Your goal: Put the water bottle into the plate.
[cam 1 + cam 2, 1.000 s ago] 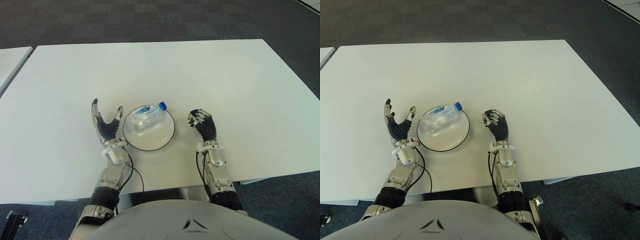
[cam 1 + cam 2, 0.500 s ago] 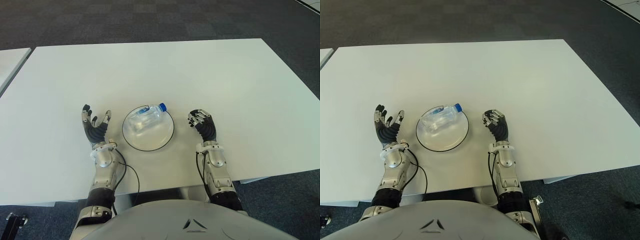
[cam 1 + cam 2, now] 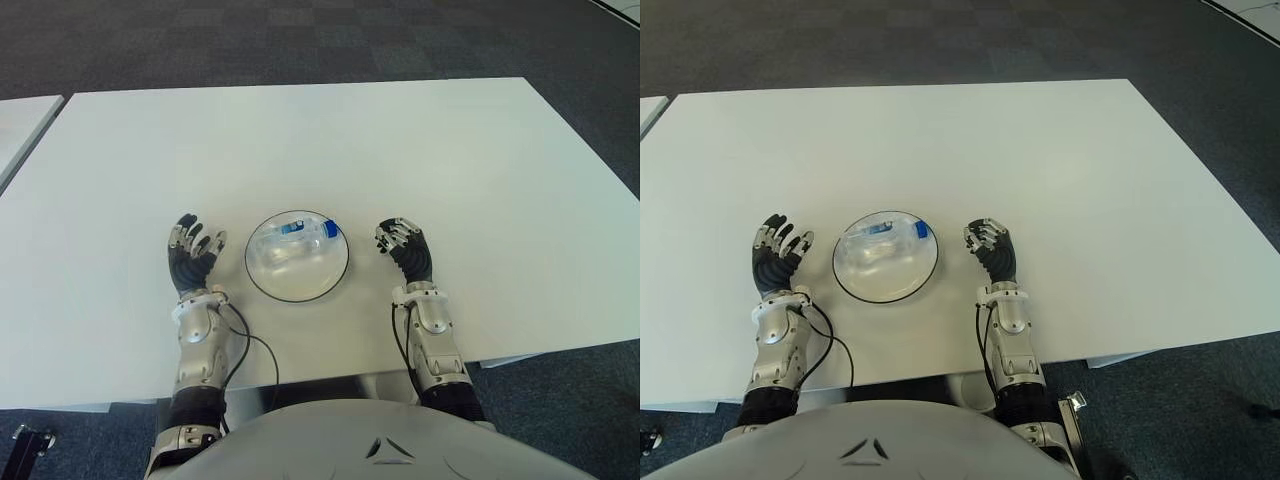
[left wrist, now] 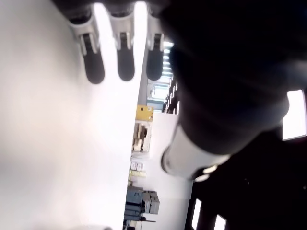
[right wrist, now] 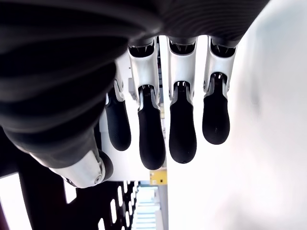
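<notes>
White rectangular table (image 3: 420, 140) on dark grey carpet (image 3: 300, 40), far half bare. Clear plastic water bottle (image 3: 292, 240) lies in round glass plate (image 3: 262, 285) near front edge. Left hand (image 3: 190, 258) and right hand (image 3: 404, 250) flank plate, fingers relaxed, empty.

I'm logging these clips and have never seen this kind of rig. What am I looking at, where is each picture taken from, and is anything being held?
This is a humanoid robot with two arms ending in many-fingered hands. The two wide pictures come from a stereo camera on its head, looking down at a white table. The two close-ups come from cameras on its wrists, showing each hand's own fingers.

On the table sits a round clear plate with a dark rim, and a clear plastic water bottle with a blue cap lies on its side in it. The left hand shows left of the plate, the right hand right of it. Both are apart from the plate, fingers relaxed, holding nothing.
</notes>
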Robot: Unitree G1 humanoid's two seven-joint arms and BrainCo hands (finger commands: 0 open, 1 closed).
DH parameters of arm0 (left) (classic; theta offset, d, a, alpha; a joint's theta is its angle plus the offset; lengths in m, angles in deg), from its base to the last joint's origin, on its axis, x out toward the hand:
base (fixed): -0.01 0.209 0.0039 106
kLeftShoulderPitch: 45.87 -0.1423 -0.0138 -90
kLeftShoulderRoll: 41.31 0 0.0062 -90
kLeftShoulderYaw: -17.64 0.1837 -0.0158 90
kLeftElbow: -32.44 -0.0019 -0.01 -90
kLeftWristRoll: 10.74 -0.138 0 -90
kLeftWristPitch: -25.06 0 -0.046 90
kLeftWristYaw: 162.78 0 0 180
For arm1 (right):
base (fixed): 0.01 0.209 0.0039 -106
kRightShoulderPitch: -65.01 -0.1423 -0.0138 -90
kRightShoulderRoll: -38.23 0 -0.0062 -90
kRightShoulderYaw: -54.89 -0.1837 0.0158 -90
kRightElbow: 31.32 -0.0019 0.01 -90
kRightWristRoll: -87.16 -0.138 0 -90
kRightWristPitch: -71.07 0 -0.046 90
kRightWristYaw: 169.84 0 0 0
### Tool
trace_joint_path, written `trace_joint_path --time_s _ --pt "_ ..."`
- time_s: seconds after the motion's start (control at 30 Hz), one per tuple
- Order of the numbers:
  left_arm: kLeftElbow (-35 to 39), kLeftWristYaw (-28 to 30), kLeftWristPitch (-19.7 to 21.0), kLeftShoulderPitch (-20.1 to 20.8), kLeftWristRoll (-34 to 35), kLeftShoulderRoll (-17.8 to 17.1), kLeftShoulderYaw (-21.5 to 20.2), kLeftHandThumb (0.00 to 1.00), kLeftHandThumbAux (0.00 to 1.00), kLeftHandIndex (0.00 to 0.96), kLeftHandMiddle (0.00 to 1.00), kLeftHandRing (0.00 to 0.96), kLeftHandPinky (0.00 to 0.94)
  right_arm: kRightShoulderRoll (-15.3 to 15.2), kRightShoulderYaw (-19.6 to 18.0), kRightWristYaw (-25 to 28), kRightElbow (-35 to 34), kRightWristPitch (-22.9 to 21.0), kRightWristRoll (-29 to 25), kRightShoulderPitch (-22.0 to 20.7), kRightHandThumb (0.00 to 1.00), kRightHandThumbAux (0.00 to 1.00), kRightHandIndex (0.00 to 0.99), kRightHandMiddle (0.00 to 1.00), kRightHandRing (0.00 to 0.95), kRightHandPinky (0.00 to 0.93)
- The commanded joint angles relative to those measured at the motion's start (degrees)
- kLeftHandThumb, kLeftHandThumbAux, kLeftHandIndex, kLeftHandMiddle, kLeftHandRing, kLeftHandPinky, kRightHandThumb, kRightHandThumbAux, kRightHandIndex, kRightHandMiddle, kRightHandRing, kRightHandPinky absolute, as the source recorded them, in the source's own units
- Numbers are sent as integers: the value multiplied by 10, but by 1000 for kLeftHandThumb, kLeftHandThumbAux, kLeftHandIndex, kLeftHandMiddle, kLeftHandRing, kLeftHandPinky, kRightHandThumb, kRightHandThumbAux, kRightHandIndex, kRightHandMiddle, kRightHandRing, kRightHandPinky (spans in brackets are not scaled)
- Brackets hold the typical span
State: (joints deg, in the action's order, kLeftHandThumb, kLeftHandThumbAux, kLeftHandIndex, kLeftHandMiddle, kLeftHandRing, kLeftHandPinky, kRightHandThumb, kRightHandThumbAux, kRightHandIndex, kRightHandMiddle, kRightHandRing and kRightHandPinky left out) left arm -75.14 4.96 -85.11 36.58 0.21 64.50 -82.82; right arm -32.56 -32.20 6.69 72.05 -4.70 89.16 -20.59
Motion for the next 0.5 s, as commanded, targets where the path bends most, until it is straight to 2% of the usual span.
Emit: trace_joint_path --time_s 0.03,0.27,0.5 --pt "7 29 38 -12 15 0 -7 11 968 210 202 201 269 8 -1 0 -1 -12 -6 6 705 728 432 601 611 618" --pt "22 74 87 -25 1 -28 2 46 991 274 279 278 334 8 -2 -2 3 -9 -5 3 706 729 432 598 610 621" --pt "33 98 130 -29 -1 -40 3 99 998 322 357 363 403 7 -2 1 5 -4 -6 3 705 729 433 602 612 626"
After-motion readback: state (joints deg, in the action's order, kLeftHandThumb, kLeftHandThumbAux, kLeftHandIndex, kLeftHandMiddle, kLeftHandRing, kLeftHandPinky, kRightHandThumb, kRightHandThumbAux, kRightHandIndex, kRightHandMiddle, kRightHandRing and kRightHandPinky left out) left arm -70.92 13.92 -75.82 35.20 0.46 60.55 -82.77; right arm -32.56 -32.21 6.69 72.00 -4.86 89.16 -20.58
